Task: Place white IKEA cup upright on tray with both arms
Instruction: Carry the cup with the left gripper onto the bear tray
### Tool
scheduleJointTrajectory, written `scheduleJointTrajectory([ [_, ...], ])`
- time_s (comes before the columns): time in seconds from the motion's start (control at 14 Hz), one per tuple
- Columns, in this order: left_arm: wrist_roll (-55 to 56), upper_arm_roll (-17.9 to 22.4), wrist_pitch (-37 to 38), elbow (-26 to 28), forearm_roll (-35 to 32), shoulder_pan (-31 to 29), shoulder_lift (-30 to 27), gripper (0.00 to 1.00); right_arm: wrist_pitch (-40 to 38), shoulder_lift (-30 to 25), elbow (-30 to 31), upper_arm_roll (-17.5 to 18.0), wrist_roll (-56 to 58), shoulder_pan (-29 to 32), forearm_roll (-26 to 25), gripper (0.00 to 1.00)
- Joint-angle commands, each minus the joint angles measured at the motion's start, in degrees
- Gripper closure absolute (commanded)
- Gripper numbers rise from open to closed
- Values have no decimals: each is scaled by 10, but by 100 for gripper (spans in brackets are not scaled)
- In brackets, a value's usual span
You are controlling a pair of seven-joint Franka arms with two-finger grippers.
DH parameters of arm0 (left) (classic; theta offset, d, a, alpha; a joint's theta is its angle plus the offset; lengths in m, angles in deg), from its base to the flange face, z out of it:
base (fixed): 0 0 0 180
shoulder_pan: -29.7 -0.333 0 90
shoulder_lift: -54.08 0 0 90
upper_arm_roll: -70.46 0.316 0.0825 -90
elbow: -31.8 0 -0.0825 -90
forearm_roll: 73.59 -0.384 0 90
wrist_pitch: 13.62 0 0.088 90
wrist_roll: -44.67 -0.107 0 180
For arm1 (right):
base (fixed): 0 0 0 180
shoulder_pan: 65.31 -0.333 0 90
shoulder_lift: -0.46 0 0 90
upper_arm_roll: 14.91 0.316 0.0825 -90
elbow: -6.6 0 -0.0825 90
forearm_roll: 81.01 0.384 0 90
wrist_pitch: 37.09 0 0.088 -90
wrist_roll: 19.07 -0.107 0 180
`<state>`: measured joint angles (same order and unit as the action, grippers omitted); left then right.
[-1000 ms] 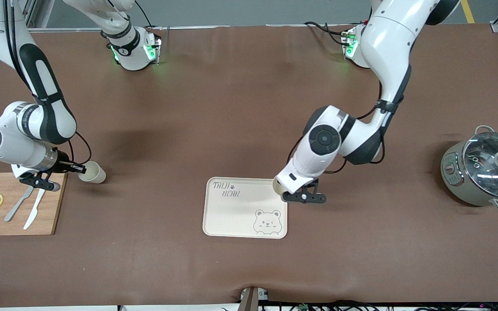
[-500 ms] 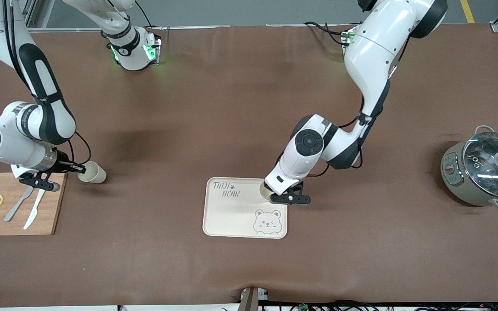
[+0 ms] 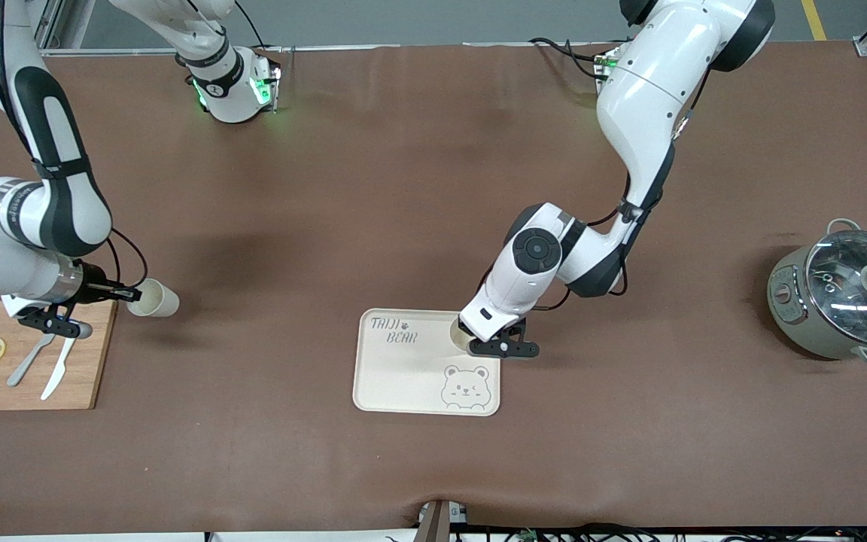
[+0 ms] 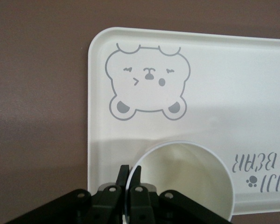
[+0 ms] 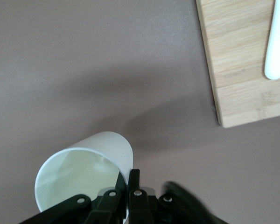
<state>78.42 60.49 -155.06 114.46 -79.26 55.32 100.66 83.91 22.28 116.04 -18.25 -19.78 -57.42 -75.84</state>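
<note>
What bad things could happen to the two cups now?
1. The left pincer pinches only the rim of one cup, close to the tray's edge. Let go carelessly, it might tip off the tray.
2. The right pincer grips the other cup by its rim too, tilted, beside the cutting board. It could slip or bump the board.

The tray [image 3: 403,376] was cream with a grey bear face and grey letters. Both cups [image 3: 153,299] [image 4: 184,179] were white. The table [image 3: 403,188] was brown. The cutting board [image 3: 87,376] was light wood.
</note>
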Motion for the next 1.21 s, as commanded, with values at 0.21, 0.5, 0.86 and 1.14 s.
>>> scheduleJointTrajectory([
  [0.21,19,21,-16,-9,-24,15,11,100,-100,-5,-70,3,-6,1,6,100],
  [0.5,21,22,-16,-10,-36,15,18,100,-152,-5,-104,4,-26,-3,5,100],
  [0.86,14,22,-21,-10,-52,15,18,80,-185,-5,-128,5,-90,-29,7,100],
  [1.14,17,22,-20,-10,-62,14,18,27,-185,-6,-132,5,-154,-55,8,100],
])
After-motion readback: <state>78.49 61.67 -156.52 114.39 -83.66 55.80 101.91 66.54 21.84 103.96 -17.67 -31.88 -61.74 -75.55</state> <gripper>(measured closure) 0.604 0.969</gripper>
